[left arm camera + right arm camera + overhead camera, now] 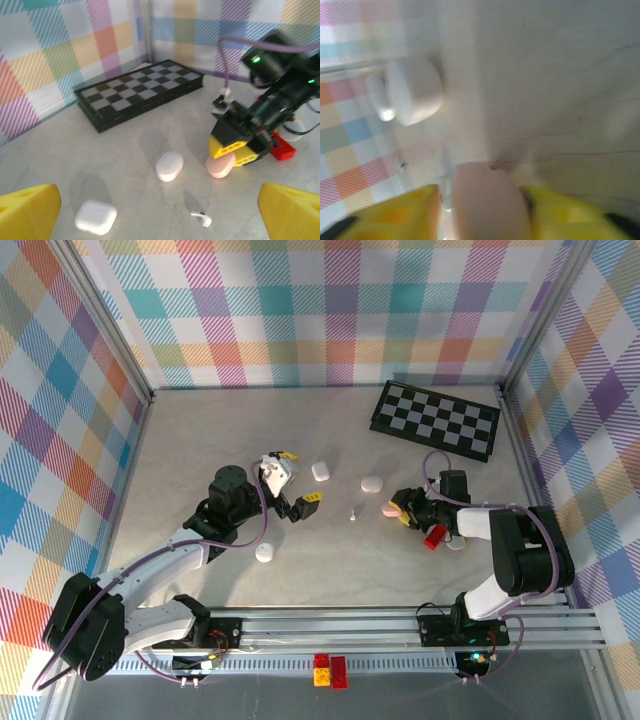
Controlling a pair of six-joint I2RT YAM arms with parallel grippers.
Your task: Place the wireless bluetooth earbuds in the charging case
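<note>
Between the two arms, one white earbud (201, 218) lies loose on the table (125, 150), so insertion is not yet done. The left gripper (298, 478) gapes empty. The right gripper (482, 215) straddles the pink case (220, 165), but blur hides whether it pinches it.

Left arm stretches forward and inward, left gripper (300, 478) spread wide. Right arm folds leftward, right gripper (400, 510) held low, jaws partly apart.
</note>
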